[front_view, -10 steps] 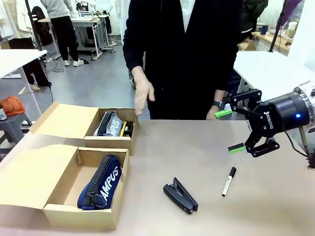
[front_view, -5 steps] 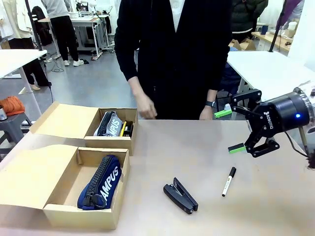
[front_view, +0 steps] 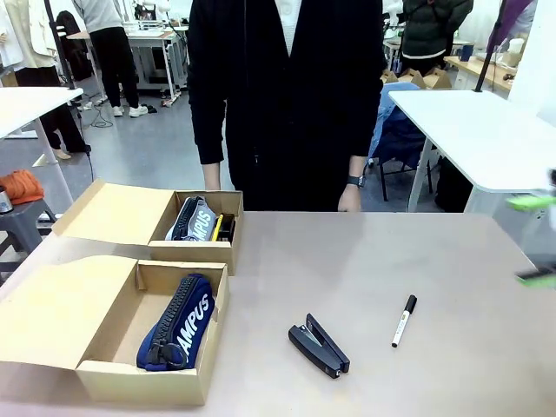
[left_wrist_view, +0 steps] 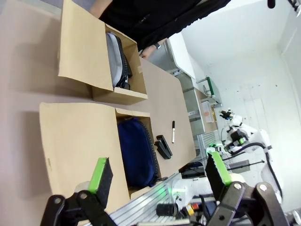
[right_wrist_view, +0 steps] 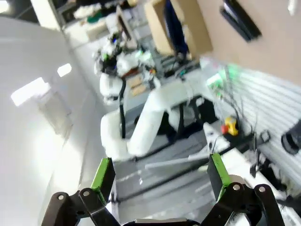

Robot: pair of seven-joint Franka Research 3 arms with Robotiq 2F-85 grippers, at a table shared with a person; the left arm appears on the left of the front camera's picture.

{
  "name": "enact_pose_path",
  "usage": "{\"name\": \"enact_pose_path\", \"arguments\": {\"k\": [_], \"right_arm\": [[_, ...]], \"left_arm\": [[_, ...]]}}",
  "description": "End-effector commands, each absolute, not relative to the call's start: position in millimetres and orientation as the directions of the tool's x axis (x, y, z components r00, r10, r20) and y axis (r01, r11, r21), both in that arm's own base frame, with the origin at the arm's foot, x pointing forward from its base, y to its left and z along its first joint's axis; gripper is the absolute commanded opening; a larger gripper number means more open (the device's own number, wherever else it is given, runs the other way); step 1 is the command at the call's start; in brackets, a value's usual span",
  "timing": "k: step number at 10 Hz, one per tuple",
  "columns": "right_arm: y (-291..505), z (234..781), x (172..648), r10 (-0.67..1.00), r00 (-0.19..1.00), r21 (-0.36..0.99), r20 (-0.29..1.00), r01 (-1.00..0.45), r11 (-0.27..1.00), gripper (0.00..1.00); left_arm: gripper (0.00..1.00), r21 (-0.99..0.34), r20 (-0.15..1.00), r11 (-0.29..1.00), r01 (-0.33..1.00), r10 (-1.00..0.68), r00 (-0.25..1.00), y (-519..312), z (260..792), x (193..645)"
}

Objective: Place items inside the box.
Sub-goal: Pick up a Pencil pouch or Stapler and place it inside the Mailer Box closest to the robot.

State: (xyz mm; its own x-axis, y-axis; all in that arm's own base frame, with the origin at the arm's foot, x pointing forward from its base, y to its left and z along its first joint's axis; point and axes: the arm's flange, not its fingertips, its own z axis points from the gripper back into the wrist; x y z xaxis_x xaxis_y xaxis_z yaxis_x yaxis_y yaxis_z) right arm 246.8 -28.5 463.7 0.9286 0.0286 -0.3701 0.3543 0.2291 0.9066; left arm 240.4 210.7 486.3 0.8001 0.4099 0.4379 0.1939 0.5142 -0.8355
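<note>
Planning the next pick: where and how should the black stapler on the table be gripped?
Probably from straight above, closing across the narrow sides of the black stapler near its middle. It lies flat on the brown table, long axis diagonal, so the wrist should turn square to that line.

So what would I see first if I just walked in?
Two open cardboard boxes sit at the left of the table: the near box holds a navy case, the far box a grey case. A black stapler and a white marker lie loose towards the middle and right. A person in black stands at the far side.
</note>
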Motion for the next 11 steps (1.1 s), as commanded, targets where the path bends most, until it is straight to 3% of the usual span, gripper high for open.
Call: {"name": "enact_pose_path", "arguments": {"k": [1,2,3,4,11], "right_arm": [[-53.8,424.4,228.7,0.111,0.876,0.852,-0.470,0.416,0.319,1.00],[-55.3,419.2,231.0,0.104,0.883,0.848,-0.457,0.397,0.351,1.00],[-42.5,419.4,245.9,-0.058,0.909,0.836,-0.414,0.404,0.371,1.00],[-57.4,431.0,221.7,0.104,0.878,0.863,-0.468,0.428,0.267,1.00],[-57.4,431.0,221.7,0.104,0.878,0.863,-0.468,0.428,0.267,1.00]], "left_arm": [[1.00,-0.833,0.456,0.508,0.218,0.410,0.790,210.5,486.5,241.5],[1.00,-0.833,0.456,0.508,0.218,0.410,0.790,210.5,486.5,241.5],[1.00,-0.833,0.456,0.508,0.218,0.410,0.790,210.5,486.5,241.5],[1.00,-0.833,0.456,0.508,0.218,0.410,0.790,210.5,486.5,241.5],[1.00,-0.833,0.456,0.508,0.218,0.410,0.790,210.5,486.5,241.5]]}}
